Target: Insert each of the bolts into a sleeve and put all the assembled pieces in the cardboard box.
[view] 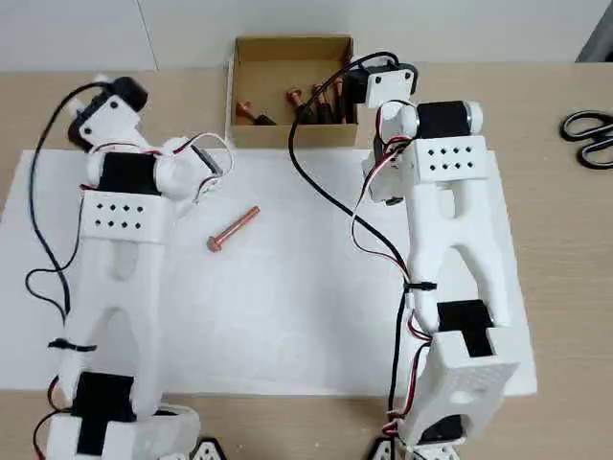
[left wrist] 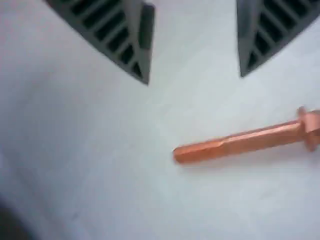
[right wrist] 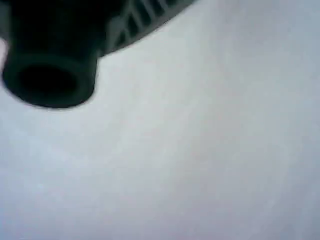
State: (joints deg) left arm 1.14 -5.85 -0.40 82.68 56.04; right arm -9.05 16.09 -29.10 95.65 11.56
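On the left of the desk (view: 536,86), the left arm (view: 120,240) stretches forward over the white sheet (view: 287,316) that covers the middle of the desk. The left gripper (left wrist: 195,77) hangs just above the sheet with its two ribbed fingers (left wrist: 130,45) spread wide and nothing between them. Just beside it, towards the middle, a copper-coloured bolt (view: 233,229) lies flat on the sheet at a slant, its flanged head nearer the arms' bases and its shank pointing towards the box; it touches neither finger. At the far edge of the sheet, between the two arms, stands the open cardboard box (view: 241,86), with several assembled pieces (view: 321,103) lying inside it. To the right, the right arm (view: 460,220) reaches forward close to the box's right corner. The right gripper (right wrist: 107,30) is closed around a black sleeve (right wrist: 50,75), held just over the sheet with its open bore showing. At the far right edge of the desk lie black-handled scissors (view: 589,137), well apart from everything else.
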